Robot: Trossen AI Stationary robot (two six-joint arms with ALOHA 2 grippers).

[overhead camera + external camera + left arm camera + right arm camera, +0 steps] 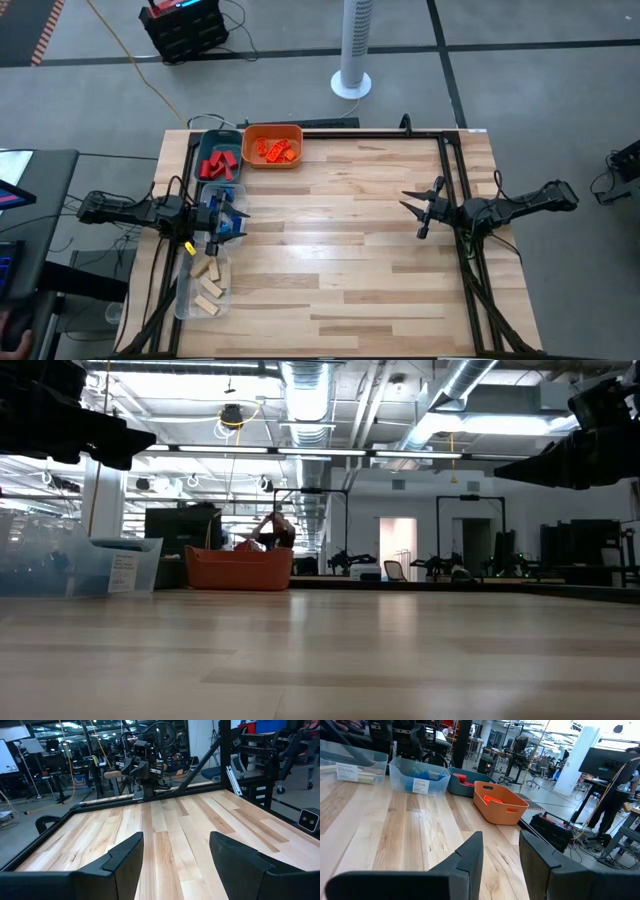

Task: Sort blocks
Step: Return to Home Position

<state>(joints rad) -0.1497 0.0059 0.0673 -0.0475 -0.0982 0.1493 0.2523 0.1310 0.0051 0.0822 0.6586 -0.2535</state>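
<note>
Both dark arms lie nearest the overhead camera, one at each side edge of the wooden table (340,260), apparently parked because sorting looks finished. At frame left the left gripper (238,222) hovers with fingers spread wide and empty. At frame right the right gripper (414,216) is likewise spread and empty. Along the left side, colours sit apart: the teal tray (207,148) holds red blocks (220,164), the orange tray (248,146) orange blocks (275,150), one clear tray (400,777) blue blocks (427,776), and another clear bin (182,296) wooden blocks (208,285).

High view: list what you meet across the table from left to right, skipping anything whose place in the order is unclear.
Teal plastic tray holding red blocks → orange plastic tray holding orange blocks → right gripper, open. Skipped: left gripper, open over a clear plastic tray, overlapping the teal one.
</note>
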